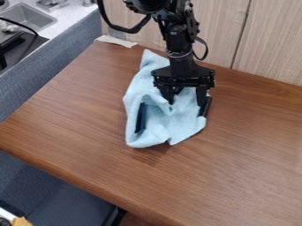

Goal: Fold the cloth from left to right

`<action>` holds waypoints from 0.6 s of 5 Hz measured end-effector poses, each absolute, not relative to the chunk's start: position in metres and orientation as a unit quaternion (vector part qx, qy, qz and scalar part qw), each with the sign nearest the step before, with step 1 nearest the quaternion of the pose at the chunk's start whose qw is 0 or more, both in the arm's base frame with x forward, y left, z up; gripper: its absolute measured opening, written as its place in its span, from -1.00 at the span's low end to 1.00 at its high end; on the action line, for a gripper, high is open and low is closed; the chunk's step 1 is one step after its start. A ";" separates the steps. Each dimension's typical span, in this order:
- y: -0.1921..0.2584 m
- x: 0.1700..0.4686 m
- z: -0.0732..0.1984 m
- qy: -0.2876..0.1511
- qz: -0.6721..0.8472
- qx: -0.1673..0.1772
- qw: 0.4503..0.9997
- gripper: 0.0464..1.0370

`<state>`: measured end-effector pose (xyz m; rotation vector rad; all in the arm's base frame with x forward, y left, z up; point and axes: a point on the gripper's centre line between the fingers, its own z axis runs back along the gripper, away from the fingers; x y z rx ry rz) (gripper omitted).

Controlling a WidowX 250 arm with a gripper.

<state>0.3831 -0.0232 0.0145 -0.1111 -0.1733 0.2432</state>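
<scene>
Cloth [189, 119], light blue, is lying crumpled on the table [112, 137], toward its far edge, with folds bunching up and a point trailing toward that edge. Gripper [175, 108] is hanging over the table's far part, down at the cloth. Its fingers are standing apart, with cloth showing between them. Can't tell if they're pinching any fabric. A dark strip [140, 118] is showing at the cloth's left side; can't tell if it's part of the gripper.

Table is showing brown wood grain, with a rounded near edge. Pale scrap [116, 41] is sitting at the table's far left corner. Light wood-grain panels [268, 39] are standing behind the table, with a dark seam running between them. Blue-grey fabric divider [68, 55] is running along the table's left side. Beyond it, a light counter [72, 16] is holding a metal sink [29, 18]; a black item [15, 48] is sitting nearer. Below the table's near edge, a blue surface [56, 196] is showing, with something yellow [22, 221] at the bottom left.
</scene>
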 end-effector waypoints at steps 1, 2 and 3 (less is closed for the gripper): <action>-0.028 0.385 0.028 -0.103 0.117 -0.052 0.986 0.93; -0.028 0.381 0.056 -0.138 0.122 -0.051 0.982 0.93; -0.029 0.375 0.077 -0.163 0.123 -0.040 0.978 0.93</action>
